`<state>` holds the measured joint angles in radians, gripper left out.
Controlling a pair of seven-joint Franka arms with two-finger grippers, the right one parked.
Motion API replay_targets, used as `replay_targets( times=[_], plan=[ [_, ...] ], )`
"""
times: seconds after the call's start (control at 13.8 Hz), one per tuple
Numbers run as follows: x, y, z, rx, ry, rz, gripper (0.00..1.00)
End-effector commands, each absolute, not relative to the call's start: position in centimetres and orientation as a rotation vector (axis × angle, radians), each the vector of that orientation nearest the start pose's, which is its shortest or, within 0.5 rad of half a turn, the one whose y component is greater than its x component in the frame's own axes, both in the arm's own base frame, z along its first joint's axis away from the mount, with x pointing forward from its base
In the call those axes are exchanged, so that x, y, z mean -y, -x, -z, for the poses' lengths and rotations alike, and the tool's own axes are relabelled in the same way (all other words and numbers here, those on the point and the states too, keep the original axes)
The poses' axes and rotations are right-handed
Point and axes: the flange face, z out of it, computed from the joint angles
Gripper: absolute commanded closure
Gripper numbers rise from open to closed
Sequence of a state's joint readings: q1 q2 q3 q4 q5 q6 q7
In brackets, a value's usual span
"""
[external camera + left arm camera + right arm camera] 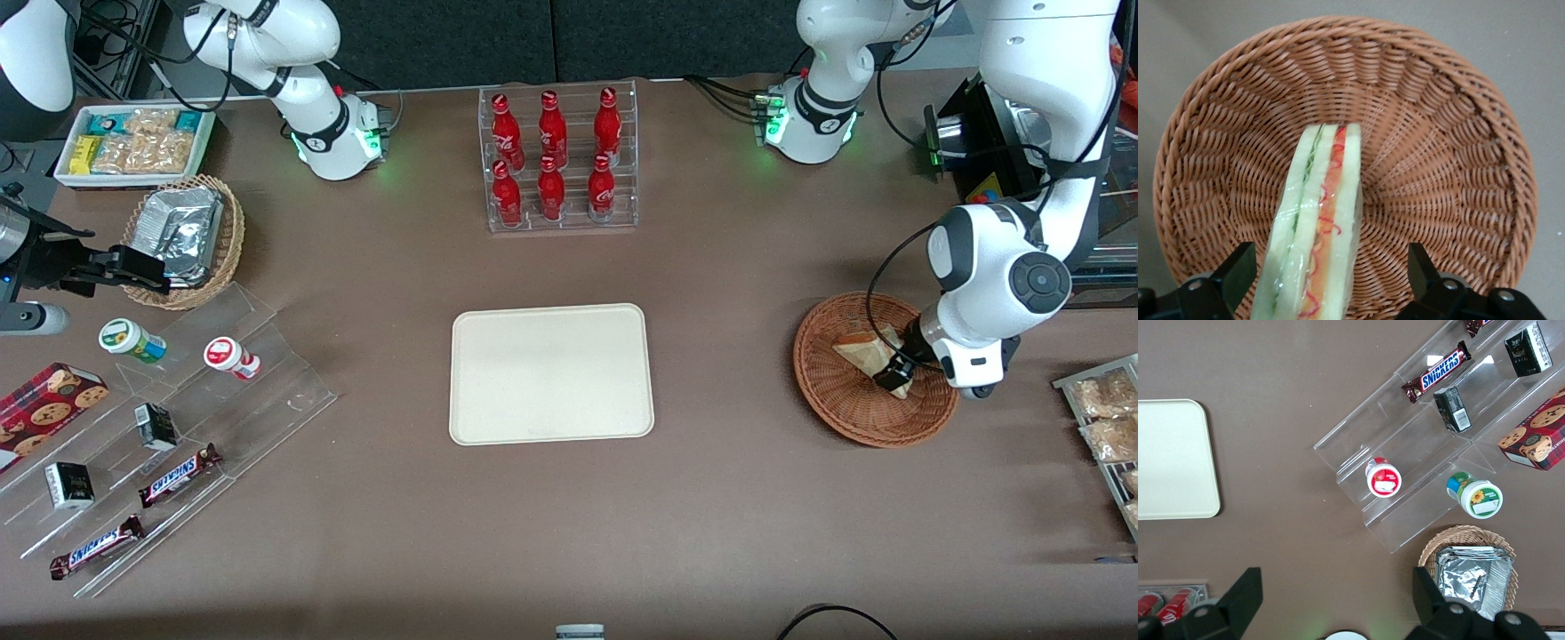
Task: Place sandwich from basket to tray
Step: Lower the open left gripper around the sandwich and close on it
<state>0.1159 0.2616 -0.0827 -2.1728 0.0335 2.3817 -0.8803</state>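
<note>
The gripper (896,377) is hanging above the basket (836,400), its fingers (1238,270) standing spread on either side of the sandwich (1319,227). The wrist view is showing that gap and the filling layers; the front view is showing the tray (551,373) lying well apart.

The front view looks down over the whole table; the left wrist view looks closely into the reddish-brown woven wicker basket (876,369) (1345,167), shared by both, with the gripper (892,378) (1331,277) over it.
</note>
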Motion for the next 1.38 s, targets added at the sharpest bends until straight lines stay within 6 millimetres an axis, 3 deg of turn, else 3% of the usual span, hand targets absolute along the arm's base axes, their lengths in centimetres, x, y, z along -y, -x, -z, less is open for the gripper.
replay_targets(
  times=[0.0, 0.8, 0.87, 1.16, 1.3],
  plan=[
    [-1.6, -54.3, -28.1, 1.356, 2.803, -0.033, 0.0],
    [-0.5, -52.9, -27.0, 1.327, 2.797, -0.078, 0.02],
    [-0.5, -52.9, -26.8, 1.325, 2.799, -0.076, 0.09],
    [-0.6, -53.1, -26.4, 1.328, 2.801, -0.07, 0.65],
    [-0.6, -53.2, -26.5, 1.325, 2.802, -0.064, 0.81]
  ],
)
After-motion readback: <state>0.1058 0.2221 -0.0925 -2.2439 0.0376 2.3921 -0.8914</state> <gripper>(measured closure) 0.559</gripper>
